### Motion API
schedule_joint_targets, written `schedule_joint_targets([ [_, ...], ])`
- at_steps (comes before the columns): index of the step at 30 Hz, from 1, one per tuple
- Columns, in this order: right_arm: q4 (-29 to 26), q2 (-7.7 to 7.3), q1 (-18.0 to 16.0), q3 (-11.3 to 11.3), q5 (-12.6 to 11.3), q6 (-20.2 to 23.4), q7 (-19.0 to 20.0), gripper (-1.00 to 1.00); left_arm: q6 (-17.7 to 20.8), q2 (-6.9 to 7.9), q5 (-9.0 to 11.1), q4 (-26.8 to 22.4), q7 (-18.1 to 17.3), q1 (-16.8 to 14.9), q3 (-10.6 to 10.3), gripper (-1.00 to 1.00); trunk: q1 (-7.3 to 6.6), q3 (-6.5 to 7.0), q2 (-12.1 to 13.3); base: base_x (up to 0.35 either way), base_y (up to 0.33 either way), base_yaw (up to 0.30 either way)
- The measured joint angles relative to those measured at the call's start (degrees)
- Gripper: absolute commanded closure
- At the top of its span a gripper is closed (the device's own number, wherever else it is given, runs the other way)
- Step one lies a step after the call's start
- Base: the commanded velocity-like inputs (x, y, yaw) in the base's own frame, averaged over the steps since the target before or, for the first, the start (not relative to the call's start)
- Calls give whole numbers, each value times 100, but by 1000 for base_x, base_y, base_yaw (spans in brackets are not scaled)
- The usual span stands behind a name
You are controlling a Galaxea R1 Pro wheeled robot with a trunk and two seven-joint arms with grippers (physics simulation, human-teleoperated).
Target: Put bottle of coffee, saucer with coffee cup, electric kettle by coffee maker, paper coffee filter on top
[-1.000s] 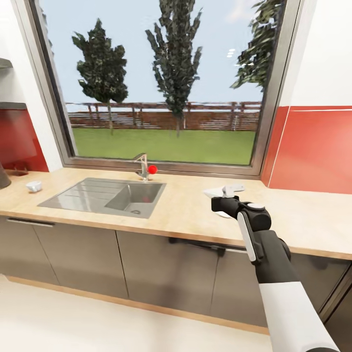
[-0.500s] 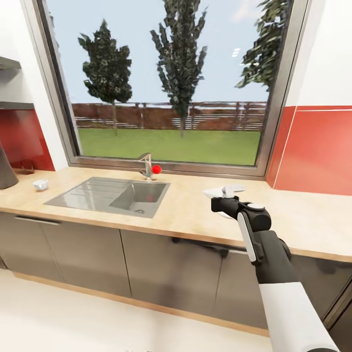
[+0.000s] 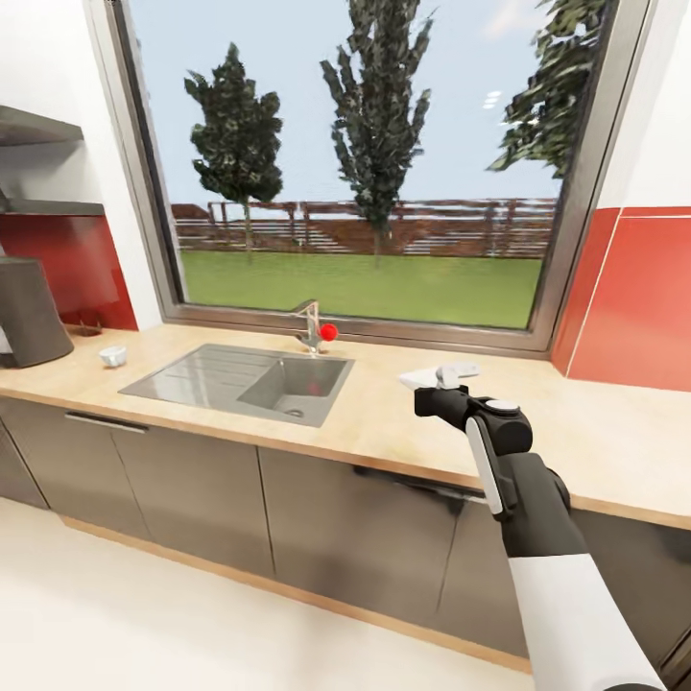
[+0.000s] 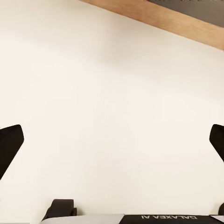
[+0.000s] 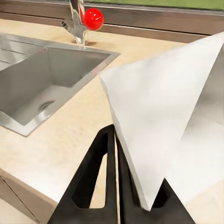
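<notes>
The sink (image 3: 245,382) is set into the kitchen countertop (image 3: 384,427), below the wide window (image 3: 369,163), and serves as the landmark here. Behind its basin stands a steel tap (image 3: 309,326) with a red knob (image 3: 329,332).

To the right of the sink, the right gripper (image 3: 437,393) hangs above the bare worktop on a black and white arm. Its black fingers (image 5: 105,182) are clenched on the paper coffee filter (image 5: 163,112), a white folded cone whose pointed edge rises above the fingertips. In the right wrist view the filter stands in front of the counter, with the sink and tap beyond it to one side.

To the left of the sink, well apart from it, the coffee maker (image 3: 29,312) stands on the countertop at the edge of the head view, partly cut off. Between it and the sink sits a small white object (image 3: 112,356), probably the coffee cup, though it is too small to be sure. Above the coffee maker, the kitchen shelf (image 3: 53,207) runs along the wall over a red backsplash (image 3: 67,269).

The left gripper (image 4: 112,144) points down at a pale floor (image 4: 107,102), its two dark fingertips (image 4: 9,144) set wide apart with nothing between them.
</notes>
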Motion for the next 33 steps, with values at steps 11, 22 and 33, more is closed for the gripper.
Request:
schedule_joint_targets([
  [11, 0, 0, 2, 8, 0, 0, 0, 100, 2, 0, 0, 0, 0, 0, -2, -100, 0, 0, 0, 2, 0, 247],
  [22, -109, 0, 175, -1, -3, 1, 298, 100, 0, 3, 4, -53, -2, 1, 35, -100, 0, 0, 0, 0, 0, 33],
  [33, -219, -77, 195, -104, -1, 10, 479, 100, -9, 35, 8, -220, -2, 3, 323, -100, 0, 0, 0, 0, 0, 75],
])
